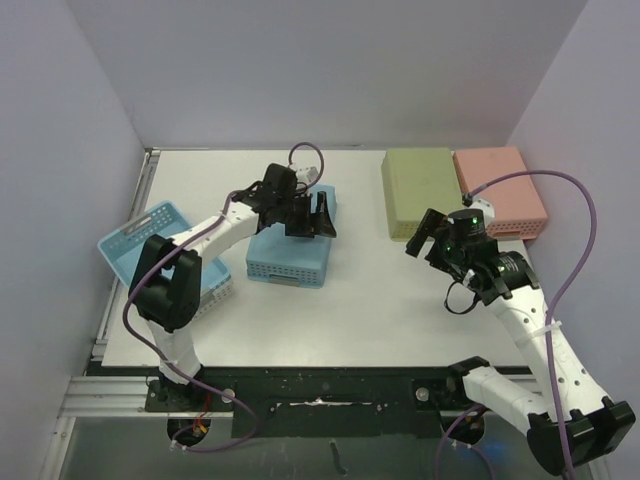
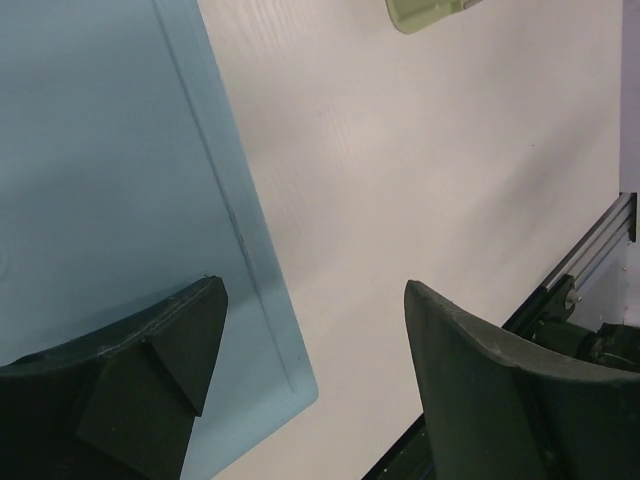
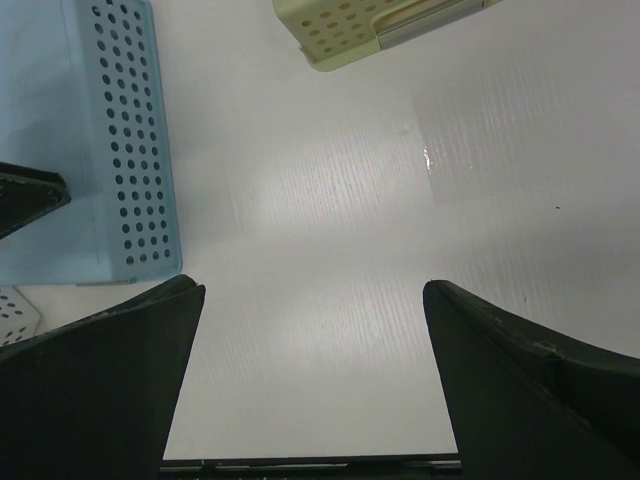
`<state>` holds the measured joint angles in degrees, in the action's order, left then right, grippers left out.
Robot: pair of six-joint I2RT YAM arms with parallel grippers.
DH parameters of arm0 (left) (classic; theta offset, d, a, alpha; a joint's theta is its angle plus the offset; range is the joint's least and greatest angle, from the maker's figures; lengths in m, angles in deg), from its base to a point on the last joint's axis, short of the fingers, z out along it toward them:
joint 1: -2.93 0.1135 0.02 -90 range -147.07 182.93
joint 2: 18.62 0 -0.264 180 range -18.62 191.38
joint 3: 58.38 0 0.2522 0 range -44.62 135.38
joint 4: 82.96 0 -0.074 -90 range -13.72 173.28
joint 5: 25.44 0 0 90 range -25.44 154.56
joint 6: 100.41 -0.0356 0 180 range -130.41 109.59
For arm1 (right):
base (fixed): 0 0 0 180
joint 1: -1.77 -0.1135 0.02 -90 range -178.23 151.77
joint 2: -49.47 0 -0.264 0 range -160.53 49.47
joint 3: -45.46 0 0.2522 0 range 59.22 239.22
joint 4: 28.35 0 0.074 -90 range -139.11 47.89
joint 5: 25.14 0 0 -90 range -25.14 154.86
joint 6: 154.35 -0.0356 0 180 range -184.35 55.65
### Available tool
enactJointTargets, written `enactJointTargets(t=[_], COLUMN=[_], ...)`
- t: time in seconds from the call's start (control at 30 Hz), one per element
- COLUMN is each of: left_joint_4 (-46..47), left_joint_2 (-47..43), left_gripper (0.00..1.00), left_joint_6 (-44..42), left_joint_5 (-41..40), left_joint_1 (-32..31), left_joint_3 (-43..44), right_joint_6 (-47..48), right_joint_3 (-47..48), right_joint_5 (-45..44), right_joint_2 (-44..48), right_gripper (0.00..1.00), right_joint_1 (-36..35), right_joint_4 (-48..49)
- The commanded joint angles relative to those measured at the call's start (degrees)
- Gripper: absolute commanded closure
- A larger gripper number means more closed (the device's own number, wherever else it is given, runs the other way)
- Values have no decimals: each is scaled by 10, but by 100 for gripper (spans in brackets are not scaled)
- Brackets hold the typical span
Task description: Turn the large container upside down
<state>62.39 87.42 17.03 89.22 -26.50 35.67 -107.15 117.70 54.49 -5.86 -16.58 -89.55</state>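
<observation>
- While hanging over the near right corner of the large container [image 1: 290, 255], gapes wide at the left gripper [image 1: 318, 215] and grips nothing.
- Under one fingertip [image 2: 190, 330] of that gripper: the smooth blue base of the large container, turned upward, with the open side down on the table [image 1: 380, 310].
- Under the other fingertip: bare white table, just past the rounded blue corner.
- Contact between those fingers and the blue surface: cannot tell from either view.
- Below and to the left of the left gripper: the rest of the large container, lying flat, with a perforated wall along its near edge.
- Off to the right of the left gripper, well apart from it: the right gripper [image 1: 428, 238], likewise spread wide, nothing between the fingers, hovering over bare table.
- To the left of the right gripper, apart from it: the dotted side wall of the large container, in the upper left of the right wrist view.
- Just beyond the right gripper: a green container [image 1: 420, 190], flat face up, a corner of it in both wrist views.
- Beyond and to the right of the right gripper: a pink container [image 1: 502, 190], just beside the green one.
- Far to the left of the left gripper, by the elbow of the left arm [image 1: 175, 285]: a blue basket [image 1: 140, 240], open side up, overlapping a white basket [image 1: 215, 290]; resting on it or only beside it, cannot tell.
</observation>
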Motion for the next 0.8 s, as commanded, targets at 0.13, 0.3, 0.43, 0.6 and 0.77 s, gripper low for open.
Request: enactJointTargets(t=[0.13,0.3,0.43,0.6,0.77], left_joint_4=[-45,-63,-73,-81,-56], left_joint_2=[-64,-118,-135,-113,-83], left_gripper=[28,28,27,27,28], left_joint_6=[-17,-33,-50,-62,-50], left_joint_5=[-58,-56,-53,-35,27], left_joint_1=[70,161,205,225,219], left_joint_3=[13,-35,-58,-67,-72], right_joint_6=[-5,-4,-3,-2,-2], right_joint_3=[-4,-9,-8,-4,-5], right_joint_5=[-20,-14,-9,-8,-10], right_joint_2=[16,13,7,7,14], right_gripper=[1,1,1,1,1], right_joint_1=[3,3,3,3,3], right_joint_4=[-1,9,14,14,9])
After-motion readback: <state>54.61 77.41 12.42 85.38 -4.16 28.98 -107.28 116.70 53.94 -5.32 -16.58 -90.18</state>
